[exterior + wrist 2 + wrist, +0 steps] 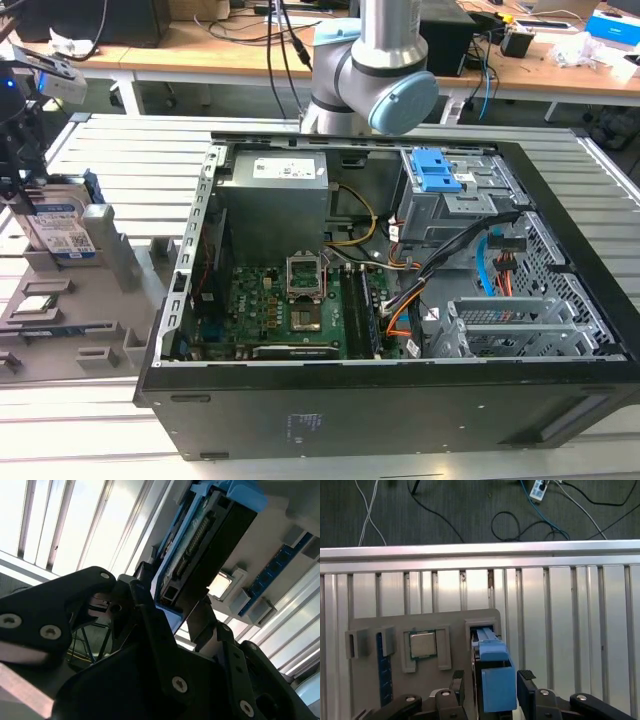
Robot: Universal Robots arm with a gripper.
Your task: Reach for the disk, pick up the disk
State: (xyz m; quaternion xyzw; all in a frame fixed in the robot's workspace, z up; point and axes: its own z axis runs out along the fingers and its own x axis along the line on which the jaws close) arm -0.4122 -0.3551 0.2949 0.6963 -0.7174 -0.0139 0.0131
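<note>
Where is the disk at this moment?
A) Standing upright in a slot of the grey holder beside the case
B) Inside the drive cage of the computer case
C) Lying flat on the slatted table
A: the disk stands on edge in the grey holder, on the exterior view's left of the open computer case.

In the exterior view, that view's left edge cuts off the gripper (22, 175), and what we do see of it hides the top of the disk (62, 232). The disk's foot is sunk out of sight in the grey holder (120, 265), and its label print is too small for us to read. The top edge cuts off the arm (370, 70).

In the first wrist view, the picture's edge cuts through the gripper (492, 676) and the near end of the disk (495, 652). In the second wrist view, the gripper (167, 602) covers one end of the disk (210, 545). We cannot tell whether they touch.
</note>
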